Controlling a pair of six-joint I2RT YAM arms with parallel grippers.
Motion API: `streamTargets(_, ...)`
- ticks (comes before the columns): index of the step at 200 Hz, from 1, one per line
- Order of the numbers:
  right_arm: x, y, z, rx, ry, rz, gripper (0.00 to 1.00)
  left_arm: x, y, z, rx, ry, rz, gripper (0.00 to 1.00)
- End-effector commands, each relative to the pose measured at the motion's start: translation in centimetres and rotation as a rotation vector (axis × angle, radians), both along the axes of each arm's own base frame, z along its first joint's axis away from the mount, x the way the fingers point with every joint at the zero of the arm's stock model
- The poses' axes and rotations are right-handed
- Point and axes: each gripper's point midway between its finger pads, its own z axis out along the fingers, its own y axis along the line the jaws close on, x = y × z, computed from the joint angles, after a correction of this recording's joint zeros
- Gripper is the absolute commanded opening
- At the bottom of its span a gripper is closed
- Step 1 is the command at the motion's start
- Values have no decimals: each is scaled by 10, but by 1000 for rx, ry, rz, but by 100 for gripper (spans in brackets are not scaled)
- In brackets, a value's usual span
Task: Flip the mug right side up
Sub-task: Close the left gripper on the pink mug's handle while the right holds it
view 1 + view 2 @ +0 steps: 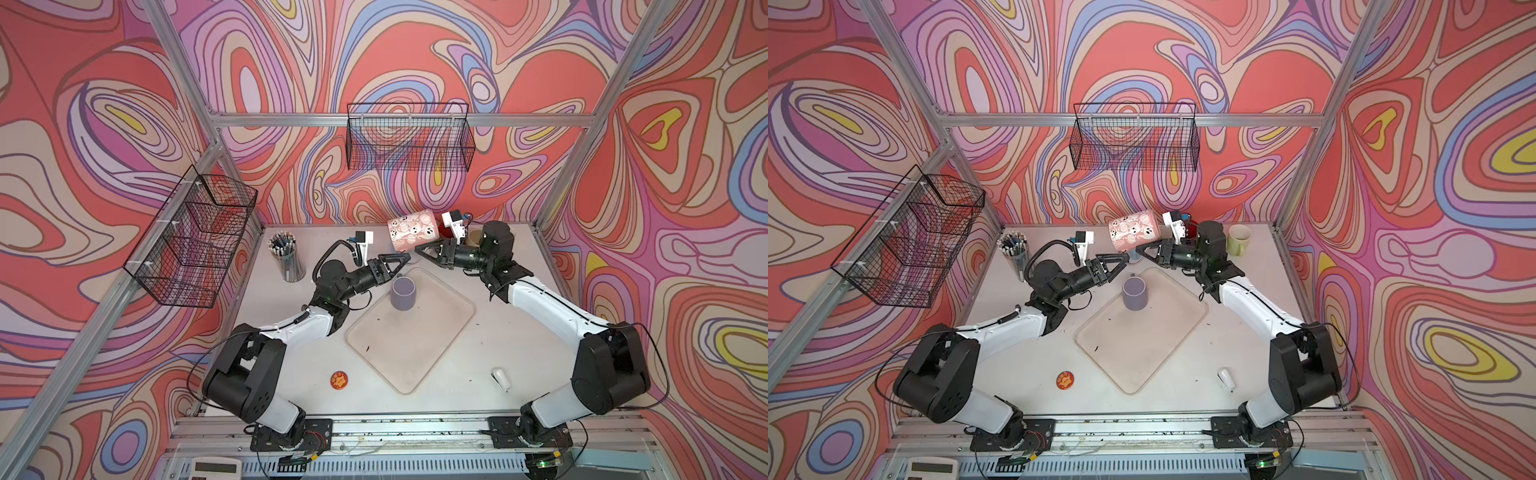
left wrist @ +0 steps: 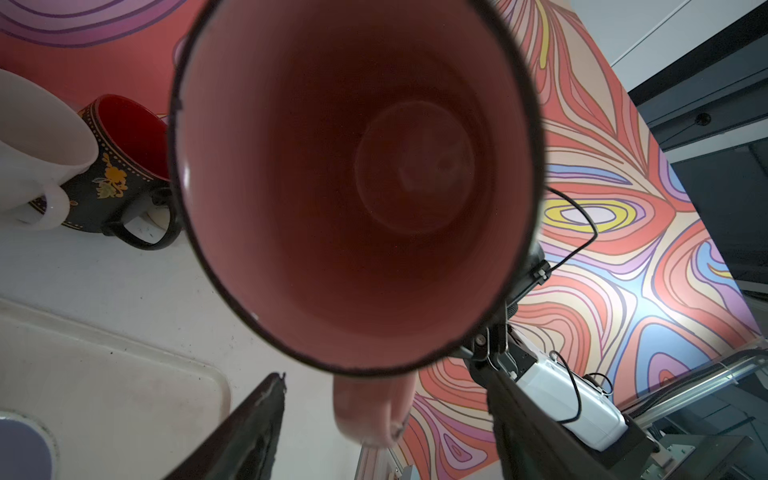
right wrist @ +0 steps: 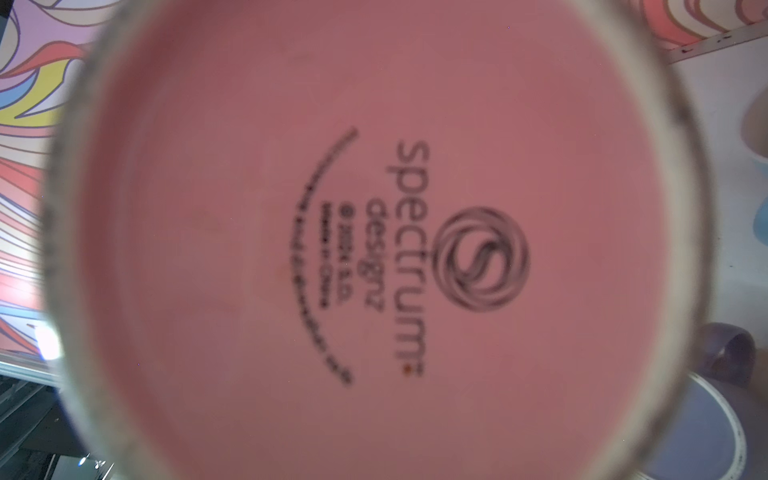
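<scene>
Judging by its tilt, the task is about half done. The pink ghost mug (image 1: 411,232) hangs in the air on its side, neither inverted nor upright. Its mouth faces the left gripper (image 1: 406,258) and its base faces the right gripper (image 1: 419,250). What remains is to finish the turn and set it mouth up on the surface (image 1: 498,332).

The right gripper is closed tight just under the mug and carries it. The contact itself is hidden, but is probably at the handle (image 2: 370,409). The left gripper's jaws stand wide apart with the handle between them, and they grip nothing.

Swirl-patterned walls (image 1: 415,50), aluminium frame (image 1: 291,119), wire baskets (image 1: 409,137), white table (image 1: 498,340)
</scene>
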Motion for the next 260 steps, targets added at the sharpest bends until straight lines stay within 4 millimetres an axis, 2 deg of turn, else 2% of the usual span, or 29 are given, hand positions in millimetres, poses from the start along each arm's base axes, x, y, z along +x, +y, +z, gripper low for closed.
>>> streamTargets(1, -8, 2, 46, 70, -171, 58, 0, -3, -2, 34, -84, -85, -47, 77)
streamTargets(46, -11, 2, 42, 69, -157, 69, 0, 2, -5, 38, -90, -88, -52, 73)
streamTargets(70, -12, 2, 39, 77, -145, 76, 0, 3, -5, 37, -89, -86, -52, 67)
streamTargets(157, -9, 4, 31, 91, -120, 85, 0, 3, -6, 36, -78, -90, -53, 25)
streamTargets(180, -9, 4, 27, 89, -113, 84, 0, 4, -7, 36, -77, -87, -57, 10)
streamTargets(191, -9, 4, 26, 88, -112, 83, 0, 5, -7, 36, -76, -86, -58, 0)
streamTargets(253, -8, 3, 16, 64, -98, 67, 0, 5, -6, 31, -70, -73, -43, 0)
streamTargets(260, -8, 3, 15, 61, -98, 64, 9, 5, -5, 30, -65, -72, -37, 0)
